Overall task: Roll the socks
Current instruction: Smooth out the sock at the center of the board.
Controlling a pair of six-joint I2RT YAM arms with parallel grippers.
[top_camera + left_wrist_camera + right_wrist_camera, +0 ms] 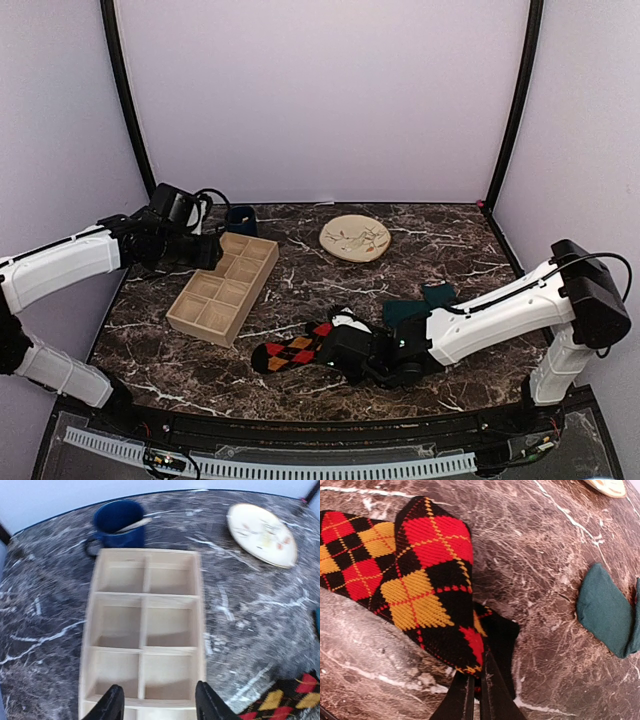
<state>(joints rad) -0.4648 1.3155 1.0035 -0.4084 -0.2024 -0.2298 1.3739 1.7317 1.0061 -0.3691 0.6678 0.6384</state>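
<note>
The black argyle socks [290, 352] with red, orange and yellow diamonds lie on the marble table, front centre. In the right wrist view the argyle socks [425, 575] overlap, and one end is lifted and folded over. My right gripper [477, 680] is shut on that sock's edge; in the top view the right gripper [347, 350] is at the socks' right end. The dark teal-green socks [420, 303] lie to the right, partly under my right arm, and also show in the right wrist view [607, 612]. My left gripper [157, 705] is open and empty above the wooden tray, far from the socks.
A wooden compartment tray [182, 316] lies at left centre, with its rim in the left wrist view [200, 630]. A dark blue mug [240, 217] stands behind it and also shows in the left wrist view [117, 522]. A cream plate [355, 238] sits at the back centre.
</note>
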